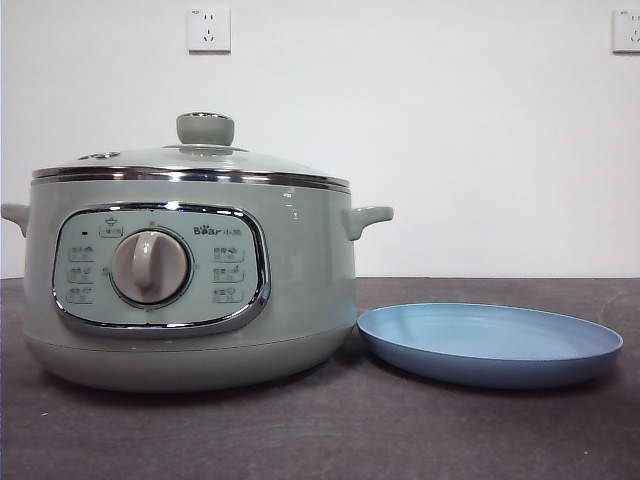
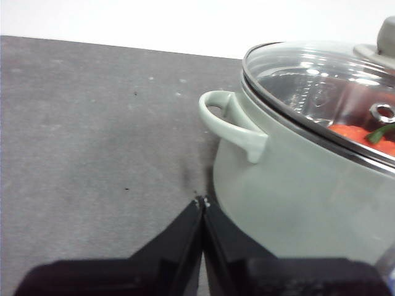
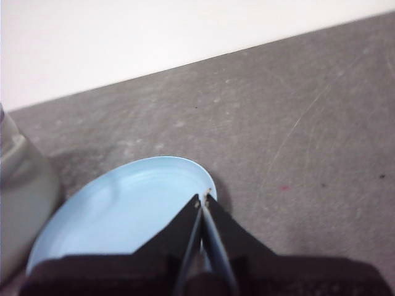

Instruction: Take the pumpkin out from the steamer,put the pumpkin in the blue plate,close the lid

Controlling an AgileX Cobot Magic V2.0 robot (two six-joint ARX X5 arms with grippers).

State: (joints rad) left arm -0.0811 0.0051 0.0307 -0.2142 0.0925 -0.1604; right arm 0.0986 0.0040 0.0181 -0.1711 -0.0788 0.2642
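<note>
Looking through the glass of the lid (image 2: 315, 80), I can see the pumpkin (image 2: 364, 137) sitting inside the steamer (image 1: 190, 300), orange-red with a dark green stem, so nothing has been taken out yet. The lid sits closed on the chrome rim, and its round sage-green knob (image 1: 205, 128) is the obvious place to take hold; I judge the domed glass to be fairly heavy, smooth and breakable, so a firm, centred pinch on the knob seems wise. The pumpkin looks small, rigid and light, probably easiest to grasp across its blocky body instead of the thin stem. The left gripper (image 2: 202, 202) hangs low beside the steamer's pale, glossy wall, near one looped side handle (image 2: 231, 123), its jaws pressed together and holding nothing. The right gripper (image 3: 205, 198) hovers over the edge of the blue plate (image 1: 490, 345), jaws likewise together and empty. The plate is matte, shallow and wide, lying just beside the steamer on the grey, slightly speckled tabletop (image 1: 400, 440).
</note>
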